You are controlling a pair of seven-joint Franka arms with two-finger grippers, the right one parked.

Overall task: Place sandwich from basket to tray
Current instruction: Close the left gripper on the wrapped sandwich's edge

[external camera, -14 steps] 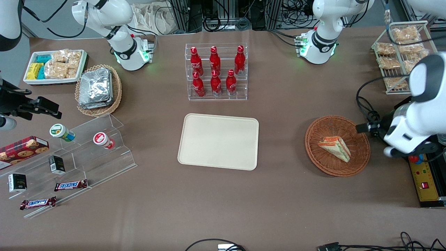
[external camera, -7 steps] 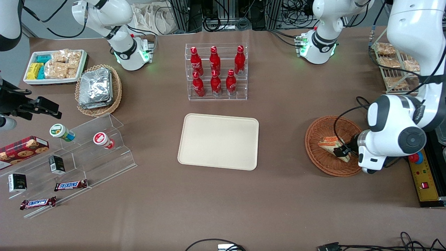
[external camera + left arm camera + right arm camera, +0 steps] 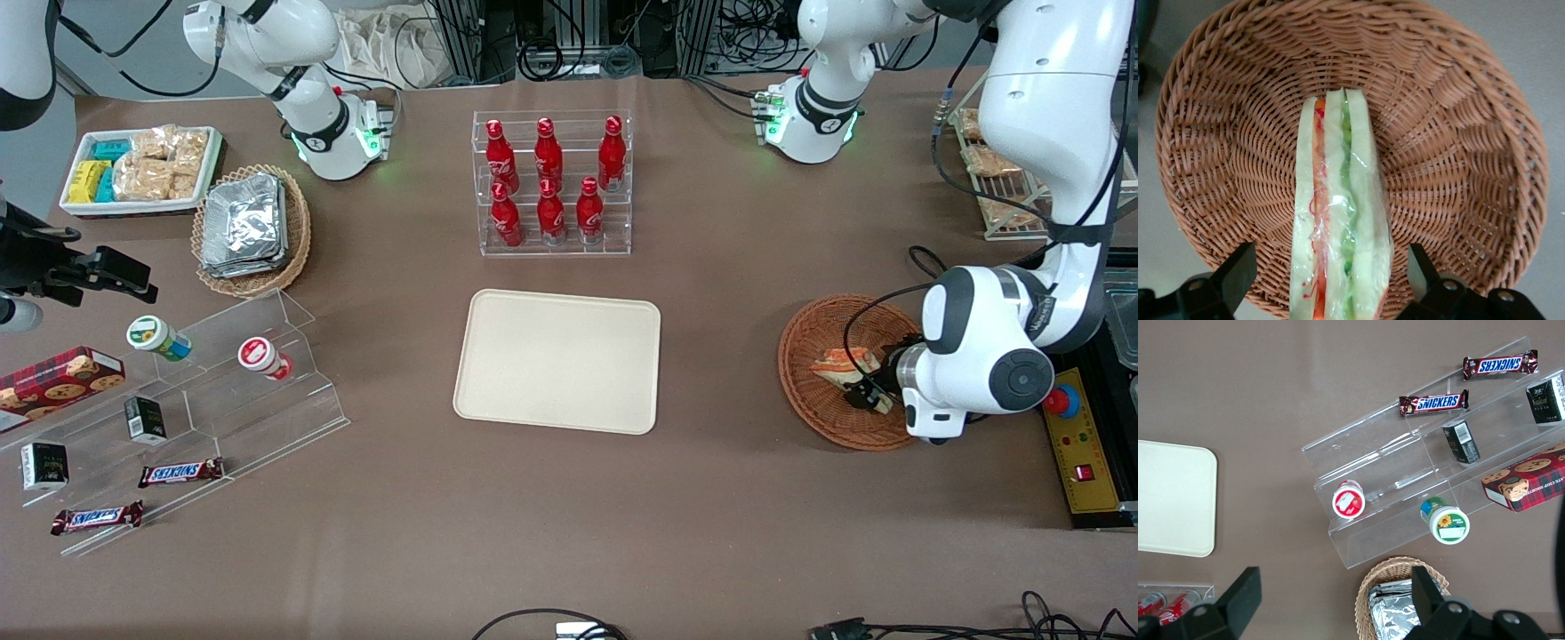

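Cream-beige and bare, the tray (image 3: 557,361) waits mid-table. Toward the working arm's end, the sandwich (image 3: 840,364) lies in the basket (image 3: 805,342), with the gripper (image 3: 867,384) low over it, jaws spread wide either side of the wedge, holding nothing. This looks like the grasp step; next, close on the bread, then lift.

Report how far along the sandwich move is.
Done: the approach. The left end effector is down in the basket, its open fingers straddling the sandwich on both sides. In hand: the grasp; the fingers have not closed, and the sandwich lies in the basket. Left: closing, lifting, carrying toward the parked arm's end and setting it on the tray, which holds nothing.
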